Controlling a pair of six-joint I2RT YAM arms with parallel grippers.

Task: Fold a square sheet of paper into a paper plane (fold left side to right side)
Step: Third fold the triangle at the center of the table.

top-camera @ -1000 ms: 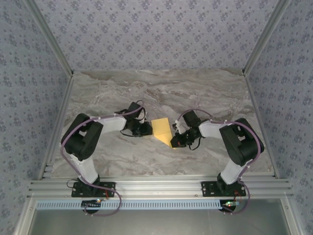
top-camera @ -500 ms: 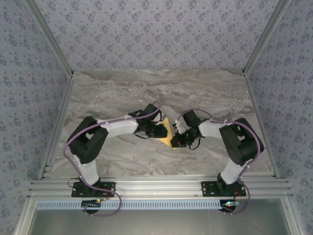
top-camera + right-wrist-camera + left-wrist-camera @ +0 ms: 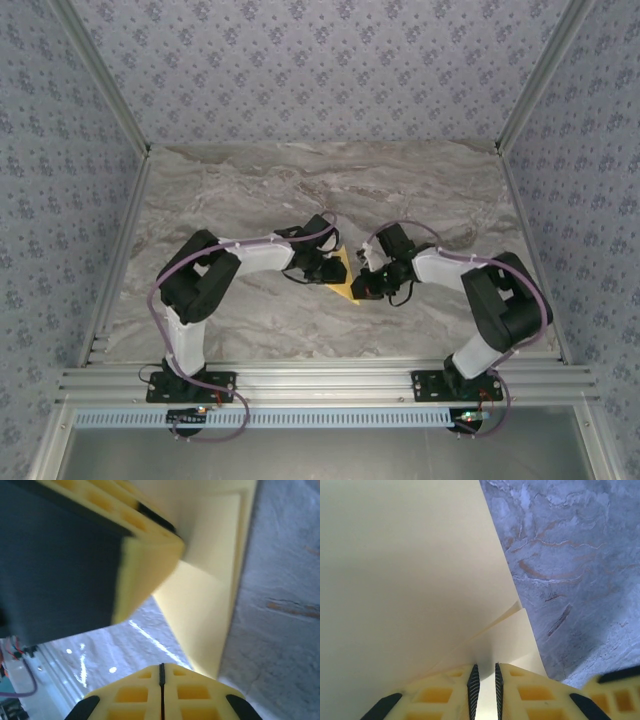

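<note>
Since left pincer [image 3: 484, 687] swung rightward, paper [image 3: 345, 287] seemingly folded

Yellow-orange square sheet of paper [image 3: 343, 277], folded in layers, a small triangle from above, at the centre of the table [image 3: 250, 190].

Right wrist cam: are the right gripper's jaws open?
No, the right gripper is shut: its fingers meet along a thin dark seam.

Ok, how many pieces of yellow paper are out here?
1. The sheet of paper sits mid-table, under the left gripper, the right gripper close by; its layers look like one folded sheet.
</note>
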